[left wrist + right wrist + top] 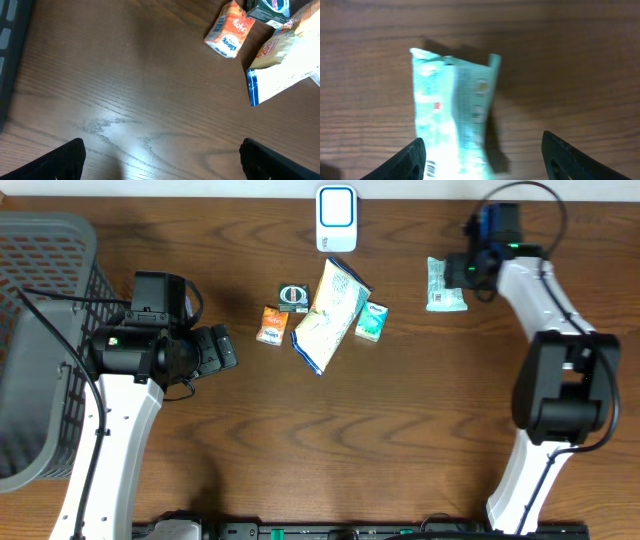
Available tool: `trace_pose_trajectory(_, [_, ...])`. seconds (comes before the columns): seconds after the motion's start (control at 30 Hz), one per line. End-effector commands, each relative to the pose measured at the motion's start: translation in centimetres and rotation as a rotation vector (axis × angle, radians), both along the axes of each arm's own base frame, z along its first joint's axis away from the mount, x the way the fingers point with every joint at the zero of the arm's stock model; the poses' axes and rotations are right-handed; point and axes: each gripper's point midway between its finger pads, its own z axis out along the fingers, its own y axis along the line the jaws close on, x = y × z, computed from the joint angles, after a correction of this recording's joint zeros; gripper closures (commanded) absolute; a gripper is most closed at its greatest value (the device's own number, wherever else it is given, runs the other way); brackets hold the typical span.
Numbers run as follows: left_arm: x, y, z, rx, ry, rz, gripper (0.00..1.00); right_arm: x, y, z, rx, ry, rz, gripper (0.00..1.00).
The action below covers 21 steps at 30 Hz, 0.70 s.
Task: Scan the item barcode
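Jaws released both sides: L gripper [162, 162] idle, R gripper [485, 155] over teal packet [451, 115], lying free. Prob. scanned; pile [330, 315] by scanner [336, 218] left.

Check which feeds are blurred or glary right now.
Overhead: evenly lit, sharp but for the blurred right gripper, print too small to read. Left wrist: sharp, orange packet crisp, pale glare on the table low in frame. Right wrist: pale green packet blurred, washed out at its lower end, dark shadow to its right.

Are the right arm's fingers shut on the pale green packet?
No, the right fingers stand wide apart, with the pale green packet lying between them.
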Motion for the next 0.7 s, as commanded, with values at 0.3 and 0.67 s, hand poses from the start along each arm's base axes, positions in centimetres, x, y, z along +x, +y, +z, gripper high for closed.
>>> trace_pose_trajectory(0.3, [-0.1,0.2,0.0,0.000,0.005,0.015,0.02,-0.8,-0.3,-5.5,0.406,0.079,0.032,0.30])
trace_pose_trajectory(0.67, [-0.1,0.2,0.0,0.000,0.005,0.014,0.02,-1.1,2.2,-8.2,0.564,0.102,0.091,0.90])
